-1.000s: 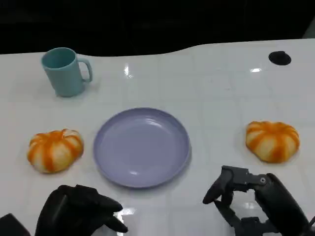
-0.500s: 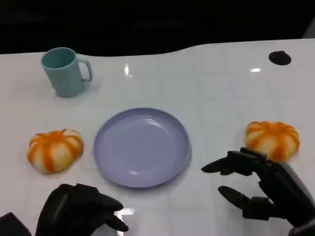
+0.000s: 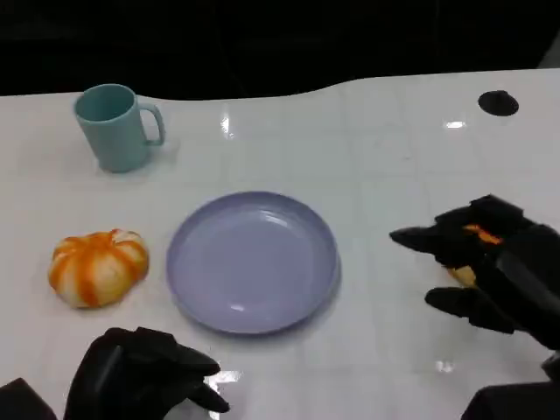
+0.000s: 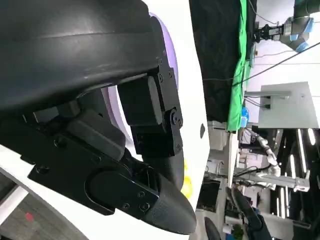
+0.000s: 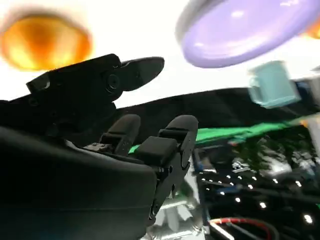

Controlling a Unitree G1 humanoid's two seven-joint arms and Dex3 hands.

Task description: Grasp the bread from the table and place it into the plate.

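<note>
— What has moved since a second ago?
— The right robot hand (image 3: 486, 262) has travelled from the bench's (image 3: 376, 157) near edge out over the right bread (image 3: 464, 275), fingers spread, gripping nothing. That orange bun is mostly hidden beneath it, right of the lilac plate (image 3: 252, 261).
— And beyond that?
— A second bread (image 3: 96, 266) lies left of the plate. The left robot hand (image 3: 144, 372) rests curled near the front edge, empty. A teal mug (image 3: 115, 127) stands far left.
</note>
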